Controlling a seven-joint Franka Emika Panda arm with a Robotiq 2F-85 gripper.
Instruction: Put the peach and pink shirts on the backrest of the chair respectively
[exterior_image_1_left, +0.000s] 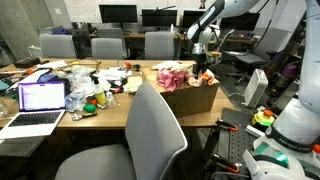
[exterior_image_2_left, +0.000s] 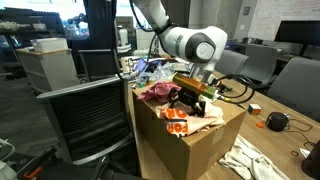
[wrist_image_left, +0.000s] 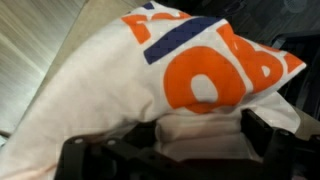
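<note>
A cardboard box (exterior_image_1_left: 192, 101) on the table has a heap of clothes on top. My gripper (exterior_image_2_left: 190, 100) is down at the heap, also seen in an exterior view (exterior_image_1_left: 200, 63). In the wrist view my gripper (wrist_image_left: 200, 138) is starting to close on a bunched fold of the pale peach shirt (wrist_image_left: 110, 85) with orange and blue print. That shirt shows under the fingers in an exterior view (exterior_image_2_left: 180, 122). The pink shirt (exterior_image_2_left: 158, 93) lies crumpled on the heap beside the gripper, also in an exterior view (exterior_image_1_left: 170, 76). A black mesh chair (exterior_image_2_left: 85, 110) stands right by the box (exterior_image_2_left: 200, 150).
A grey chair (exterior_image_1_left: 150, 130) stands in the foreground at the table edge. A laptop (exterior_image_1_left: 38, 100) and cluttered small items (exterior_image_1_left: 95, 90) lie on the table. White cloth (exterior_image_2_left: 250, 160) lies beside the box. More chairs (exterior_image_1_left: 105, 46) and monitors (exterior_image_1_left: 118, 14) stand behind.
</note>
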